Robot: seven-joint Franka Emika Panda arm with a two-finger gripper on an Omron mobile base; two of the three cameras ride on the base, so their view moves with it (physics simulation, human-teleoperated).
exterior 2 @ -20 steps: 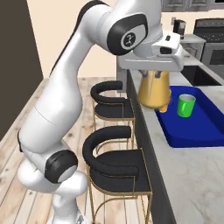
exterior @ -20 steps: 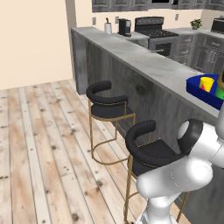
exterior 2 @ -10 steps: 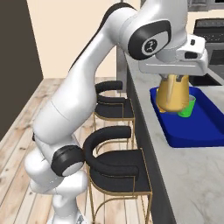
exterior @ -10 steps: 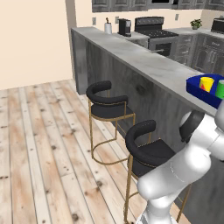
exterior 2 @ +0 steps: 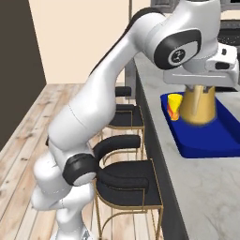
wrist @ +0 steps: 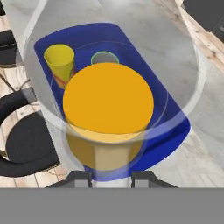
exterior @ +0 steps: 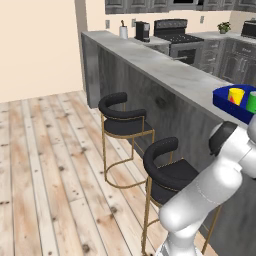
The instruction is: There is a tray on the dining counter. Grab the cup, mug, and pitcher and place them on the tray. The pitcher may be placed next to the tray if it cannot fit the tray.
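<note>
Pitcher being carried in over the tray, cup and mug already inside

Left base view: the yellow cup and green mug are standing in the blue tray on the dining counter. Right base view: the gripper is clamping the pitcher by its handle, hanging above the tray near the cup. Hand view: the pitcher is hovering partly over the mug; I would be shifting it clear before lowering it, keeping off both cups
</note>
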